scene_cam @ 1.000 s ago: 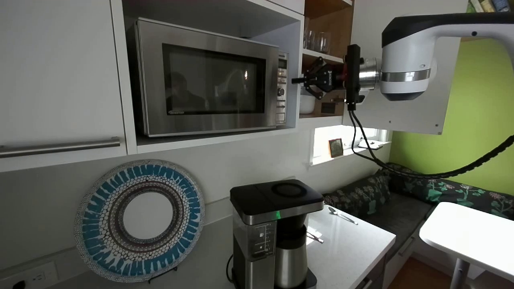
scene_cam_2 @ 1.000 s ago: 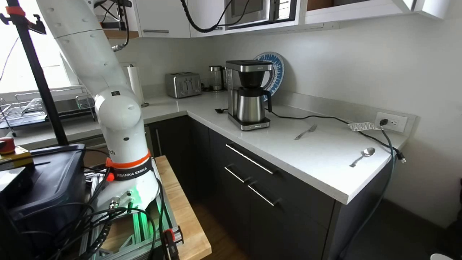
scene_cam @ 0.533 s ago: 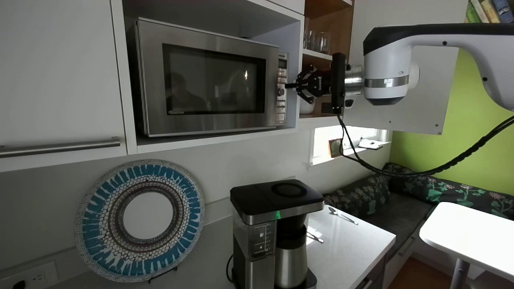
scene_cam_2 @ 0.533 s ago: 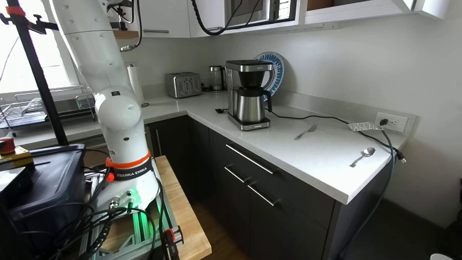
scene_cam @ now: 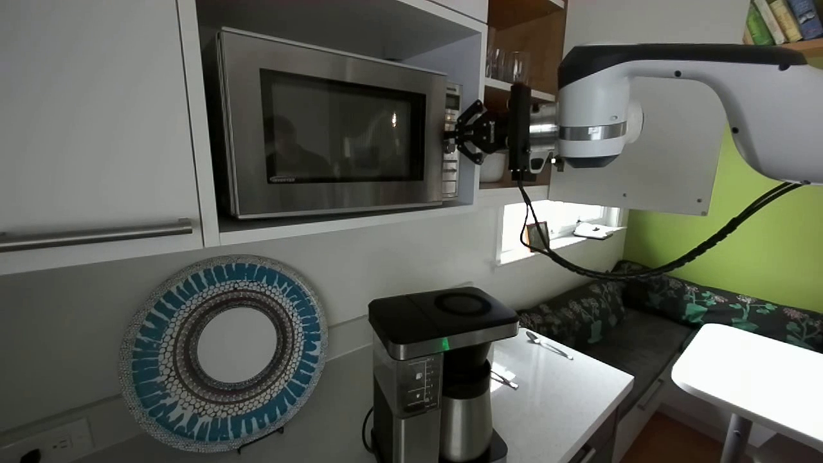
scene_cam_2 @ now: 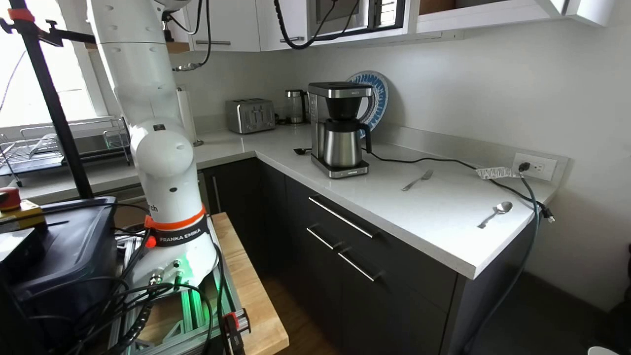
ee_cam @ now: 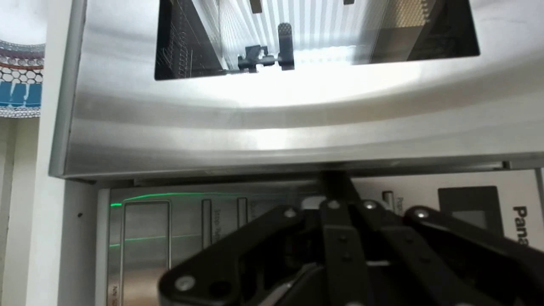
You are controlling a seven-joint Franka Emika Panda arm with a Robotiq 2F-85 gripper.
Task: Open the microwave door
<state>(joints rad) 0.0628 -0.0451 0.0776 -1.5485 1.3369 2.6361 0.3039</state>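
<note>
Closed to a slim tip, the end effector (ee_cam: 335, 182) sits at the near edge of the microwave door (scene_cam: 337, 128), presumably to pry it outward.

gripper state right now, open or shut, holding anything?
Gripper: closed, holding nothing that shows; its tips are at the control-panel-side edge of the microwave door, contact unclear.

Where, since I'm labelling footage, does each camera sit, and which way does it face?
Exterior view: set high, facing the microwave door; shows the gripper and outer arm.
Exterior view: above counter level, looking down across it; shows the arm base.
Wrist view: wrist-mounted, facing the door's edge and control panel; shows the fingers.
Both exterior views share the coffee maker.
</note>
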